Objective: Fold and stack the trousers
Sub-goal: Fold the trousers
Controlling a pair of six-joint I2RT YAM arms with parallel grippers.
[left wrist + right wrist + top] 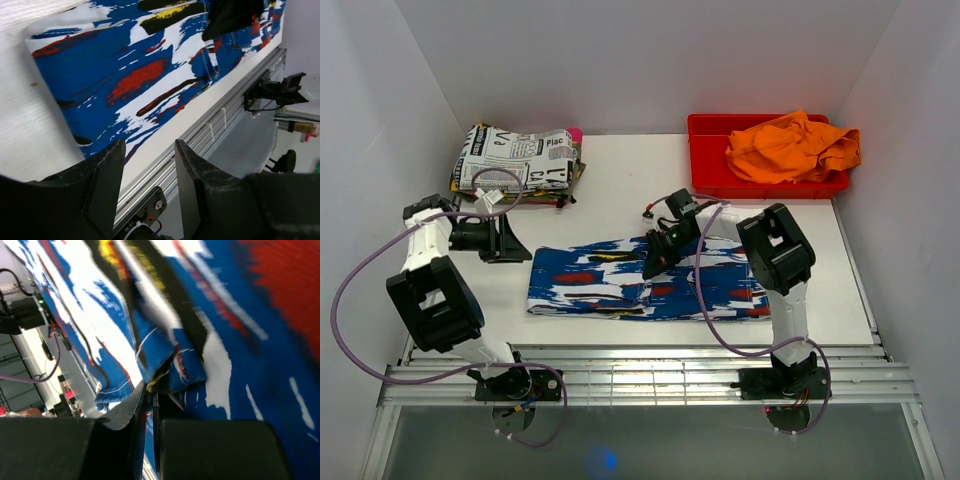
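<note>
Right gripper (151,392): jaws closed tight, pinching a raised fold of the trousers (590,280) near their middle. Cloth bunches up right at the fingertips.

Left gripper (148,147): jaws moderately apart with nothing between them and touching nothing. It sits just off the left end of the trousers, well above the table (620,180).

The trousers lie flat as a long band across the table centre, their long side parallel to the near edge and close to it.

Hard to make out:
- The right wrist view is blurred and very close, so I can't tell how many layers are in the pinch.
- In the top view the right gripper body covers the pinch point.
- The left wrist view cuts off the far part of the trousers.

Newspaper-print folded cloth (515,160) is at far left. Orange cloth (790,145) is in the red bin (705,175) at far right. Both are well apart from the grippers.
</note>
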